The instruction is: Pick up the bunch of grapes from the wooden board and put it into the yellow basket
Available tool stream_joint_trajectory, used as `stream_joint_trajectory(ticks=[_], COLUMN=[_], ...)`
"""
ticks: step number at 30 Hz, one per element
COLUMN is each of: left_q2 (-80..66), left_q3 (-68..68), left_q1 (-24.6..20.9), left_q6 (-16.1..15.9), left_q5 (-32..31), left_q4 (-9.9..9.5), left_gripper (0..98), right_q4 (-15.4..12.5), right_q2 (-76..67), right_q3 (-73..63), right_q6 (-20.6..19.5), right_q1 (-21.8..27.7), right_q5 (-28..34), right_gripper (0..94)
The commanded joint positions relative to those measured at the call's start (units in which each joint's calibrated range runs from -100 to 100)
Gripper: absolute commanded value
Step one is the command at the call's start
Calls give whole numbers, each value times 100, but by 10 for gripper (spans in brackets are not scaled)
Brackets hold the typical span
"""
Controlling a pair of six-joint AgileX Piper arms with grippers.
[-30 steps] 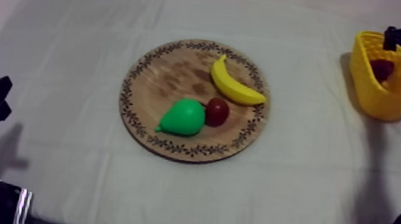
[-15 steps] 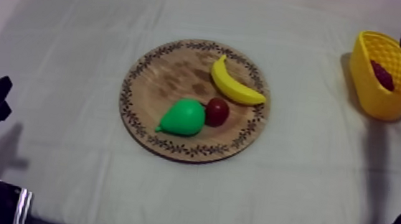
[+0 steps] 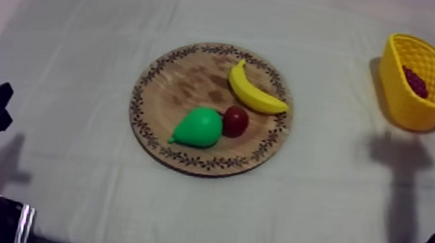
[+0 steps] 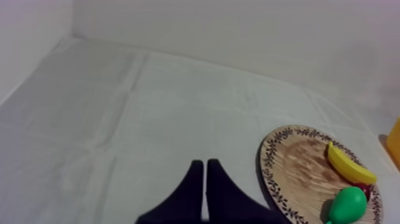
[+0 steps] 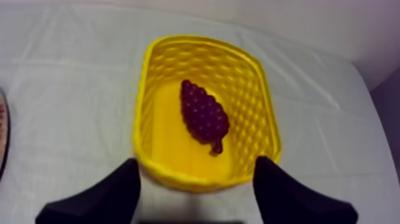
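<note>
Pulled back from above the yellow basket (image 5: 250,95), where the bunch of grapes (image 5: 204,116) lies, my right hand (image 5: 197,170) hangs wide and empty, and could snag the near rim, tipping it.

1. Soft, even light falls from above in the top view; the cloth (image 3: 79,60) looks pale grey, tinted lilac toward its far left corner.
2. A broad soft shadow lies on the cloth on the near side of the yellow basket (image 3: 406,105), and a narrower one just at its left side.
3. A faint shadow lies beside the left gripper (image 3: 3,95).
4. The banana (image 3: 255,96) carries a mild sheen.
5. In the right wrist view the basket glows bright yellow around the dark bunch of grapes (image 5: 204,116).
</note>
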Motion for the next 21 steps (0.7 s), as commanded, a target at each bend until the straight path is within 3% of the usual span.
stream_joint_trajectory(ticks=[1, 14, 21], left_q2=[0, 0, 0], left_q3=[-4, -4, -4], left_q1=[-1, -1, -1], left_q6=[-1, -1, -1], left_q5=[-3, -3, -3], left_q4=[1, 1, 1], left_gripper=[1, 1, 1], right_q4=[14, -117, -386], right_q2=[-757, -3083, -4085], right_q3=[539, 2259, 2847], right_q6=[-28, 122, 263], right_q1=[-65, -397, -443], right_q5=[-3, 175, 470], right_gripper=[513, 393, 236])
